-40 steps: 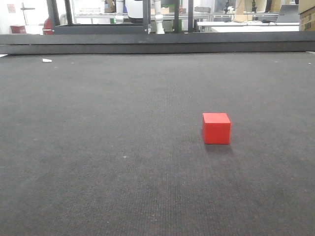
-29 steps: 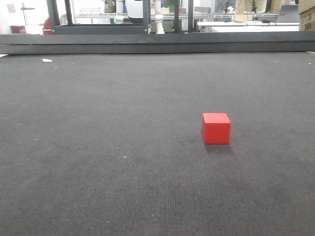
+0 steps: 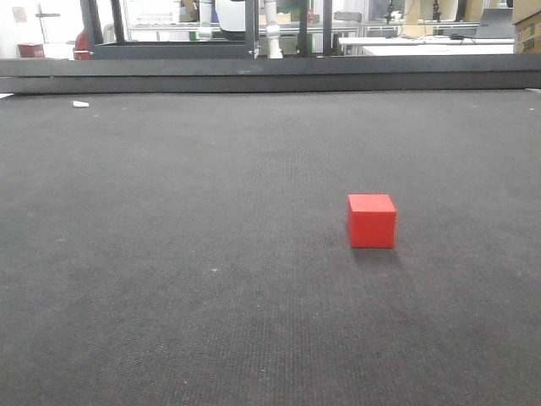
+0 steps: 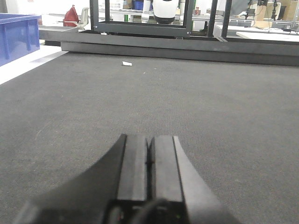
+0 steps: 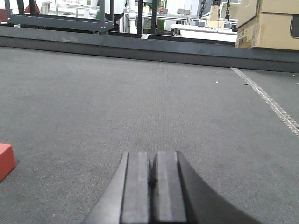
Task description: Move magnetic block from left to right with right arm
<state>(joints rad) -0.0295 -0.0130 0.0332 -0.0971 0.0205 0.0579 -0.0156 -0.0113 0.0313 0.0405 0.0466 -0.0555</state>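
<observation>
Right wrist view: my right gripper is pressed fully closed on nothing. The block sits on the mat, well off to the left of the fingers, with only its corner in frame. My left gripper is likewise closed and empty. In the front view the block hasn't shifted over the last moment, so I judge the reach hasn't started. I'd need to open up and swing left.

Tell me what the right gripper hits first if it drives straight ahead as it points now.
Nothing close: the right gripper, jaws shut, points over bare mat. The magnetic block sits off to its left, out of line. The first obstacle would probably be the dark rail at the far edge.
</observation>
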